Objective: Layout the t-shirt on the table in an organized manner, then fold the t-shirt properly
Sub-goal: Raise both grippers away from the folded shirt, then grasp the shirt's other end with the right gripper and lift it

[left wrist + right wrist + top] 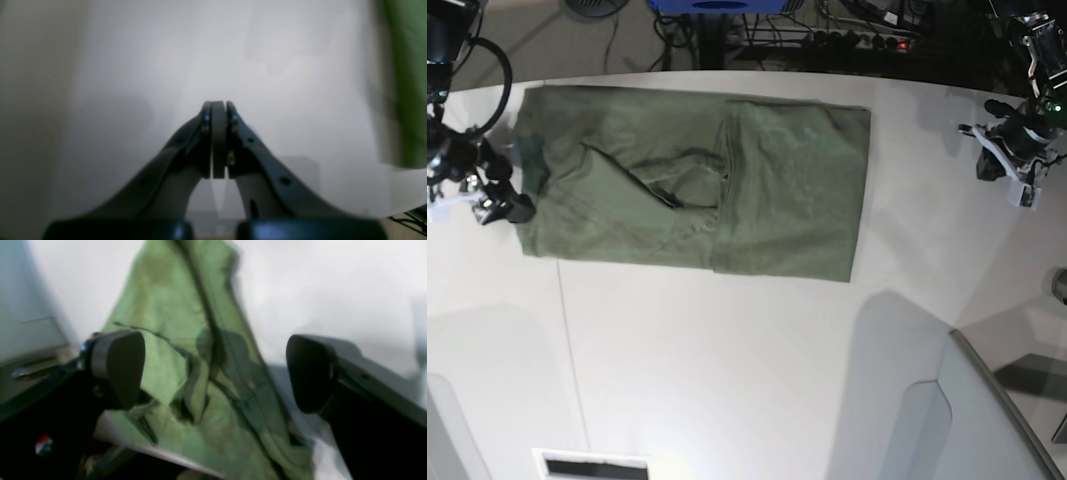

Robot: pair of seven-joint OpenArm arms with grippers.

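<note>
The olive-green t-shirt point(697, 180) lies flat on the white table point(727, 360), its sides folded in toward the middle into a long rectangle. My right gripper point(509, 188) stands at the shirt's left end in the base view. In the right wrist view this right gripper point(213, 371) is open, its two dark fingertips point(116, 366) wide apart above wrinkled shirt cloth point(160, 300) and holding nothing. My left gripper point(989, 150) hovers over bare table, off the shirt's right end. Seen from the left wrist, the left gripper point(218, 106) is shut and empty, with a green strip of the t-shirt point(410, 83) at the frame's right edge.
A grey translucent panel point(987, 420) rises at the front right, and another point(442, 430) at the front left. A thin dark seam point(562, 330) runs down the tabletop. Cables and equipment point(827, 30) sit behind the table's far curved edge. A white slotted piece point(592, 465) lies at the front edge.
</note>
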